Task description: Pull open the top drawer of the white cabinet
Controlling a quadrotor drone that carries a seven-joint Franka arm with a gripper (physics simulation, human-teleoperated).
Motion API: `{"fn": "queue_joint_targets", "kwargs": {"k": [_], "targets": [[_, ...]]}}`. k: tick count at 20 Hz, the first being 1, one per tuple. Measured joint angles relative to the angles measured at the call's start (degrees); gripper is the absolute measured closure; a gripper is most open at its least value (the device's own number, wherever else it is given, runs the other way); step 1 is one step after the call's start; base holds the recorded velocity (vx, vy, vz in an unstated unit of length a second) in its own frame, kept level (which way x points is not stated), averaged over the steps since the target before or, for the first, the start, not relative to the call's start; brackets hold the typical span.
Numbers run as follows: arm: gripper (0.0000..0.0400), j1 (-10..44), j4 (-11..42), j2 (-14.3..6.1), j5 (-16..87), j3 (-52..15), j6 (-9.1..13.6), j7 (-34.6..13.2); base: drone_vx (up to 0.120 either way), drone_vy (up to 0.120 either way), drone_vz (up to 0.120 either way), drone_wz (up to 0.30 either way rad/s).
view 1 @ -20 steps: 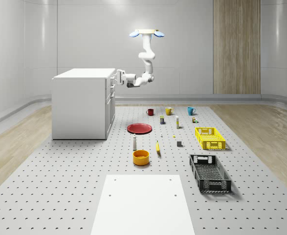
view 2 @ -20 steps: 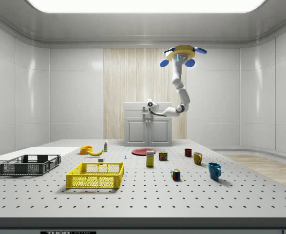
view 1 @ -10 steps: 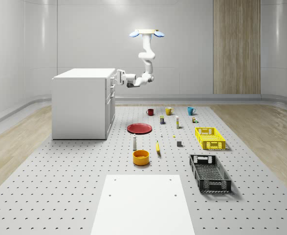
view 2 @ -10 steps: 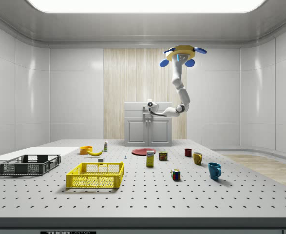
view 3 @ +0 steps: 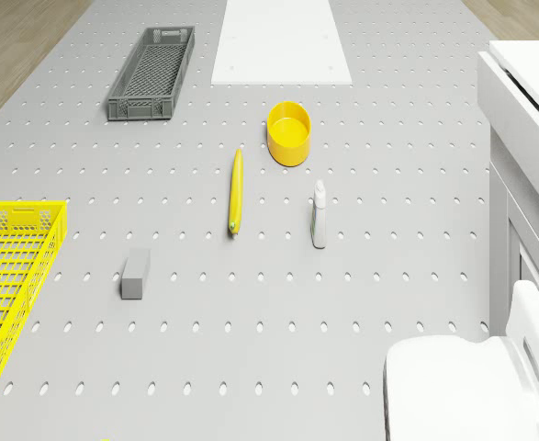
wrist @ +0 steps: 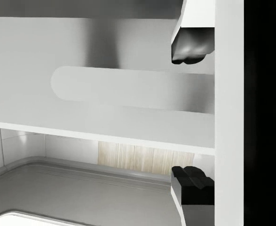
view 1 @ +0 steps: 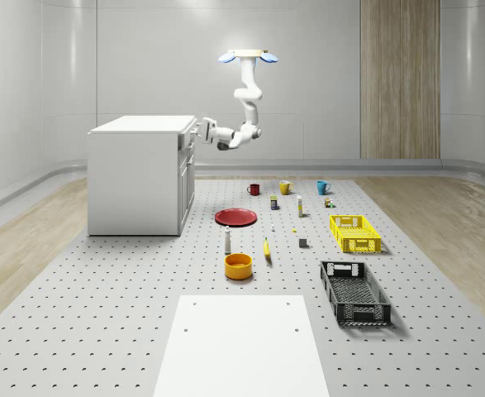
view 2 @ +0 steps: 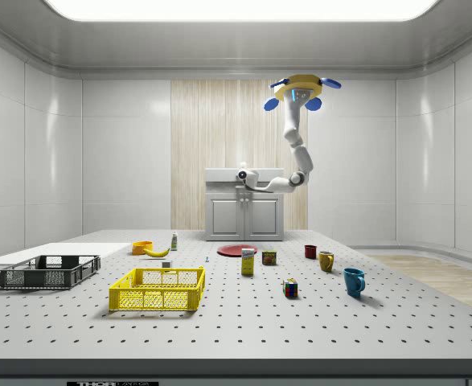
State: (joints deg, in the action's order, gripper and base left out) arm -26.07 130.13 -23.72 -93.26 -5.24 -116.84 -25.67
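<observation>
One claw has moved slightly outward and tilted at the white cabinet top edge.

The drone hovers high above the table, just off the cabinet's drawer side, its arm reaching down and across so the gripper sits at the cabinet's top front edge. Below the gripper on the table lies a plate. Nearer the whole-scene camera stand a bottle, a bowl and a banana, with two crates well off to the whole-scene view's right.

Legible text: THORLABS on the table's front edge
</observation>
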Motion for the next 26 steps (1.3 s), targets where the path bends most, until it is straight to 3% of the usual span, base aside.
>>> {"fn": "queue_joint_targets", "kwargs": {"k": [1, 2, 3, 4, 5, 6, 8, 9, 10, 11, 12, 13, 14, 18, 26], "targets": [[0.0165, -0.1, 0.8, -0.1, -1.8, -0.4, -0.9, 2.1, 0.000, 0.000, 0.000, 0.000], [0.0000, -0.3, 2.3, 0.8, 1.3, 0.2, -1.1, 1.8, 0.000, 0.000, 0.000, 0.000], [0.0000, 0.0, 4.1, 2.1, -1.7, 2.4, 4.7, 8.7, 0.000, 0.000, 0.000, 0.000], [0.0066, 1.7, 7.4, 4.4, -5.3, 4.5, 10.4, 11.4, 0.000, 0.000, 0.000, 0.000], [0.0114, 4.0, 8.3, 4.2, -6.1, 5.8, 14.0, 7.2, 0.000, 0.000, 0.000, 0.000], [0.0154, 5.7, 8.0, 2.6, -5.9, 5.3, 13.6, 5.5, 0.000, 0.000, 0.000, 0.000], [0.0210, 5.3, 8.0, 0.1, -7.0, 3.4, 10.2, 4.5, 0.000, 0.000, 0.000, 0.000], [0.0318, 5.2, 7.7, -1.2, -8.3, 2.5, 8.7, 2.4, 0.000, 0.000, 0.000, 0.000], [0.0363, 5.7, 5.7, -4.2, -5.6, 1.8, 6.5, -5.7, 0.000, 0.000, 0.000, 0.000], [0.0353, 4.7, 5.0, -5.9, -0.3, 2.1, 2.9, -0.8, 0.000, 0.000, 0.000, 0.000], [0.0340, 3.0, 5.5, -5.9, 0.5, 3.3, 1.4, 0.6, 0.000, 0.000, 0.000, 0.000], [0.0313, 2.3, 5.4, -6.3, -0.7, 2.8, 0.4, -1.5, 0.000, 0.000, 0.000, 0.000], [0.0320, 1.6, 4.3, -7.6, -0.5, 2.3, -0.5, -5.1, 0.000, 0.080, 0.000, 0.000], [0.0304, -0.1, 4.8, -6.6, -5.4, 0.4, -2.5, -2.7, 0.000, 0.120, 0.000, 0.000], [0.0296, -1.0, 4.4, -4.5, -10.7, -2.7, -4.8, 0.3, 0.000, 0.000, 0.000, 0.000]]}}
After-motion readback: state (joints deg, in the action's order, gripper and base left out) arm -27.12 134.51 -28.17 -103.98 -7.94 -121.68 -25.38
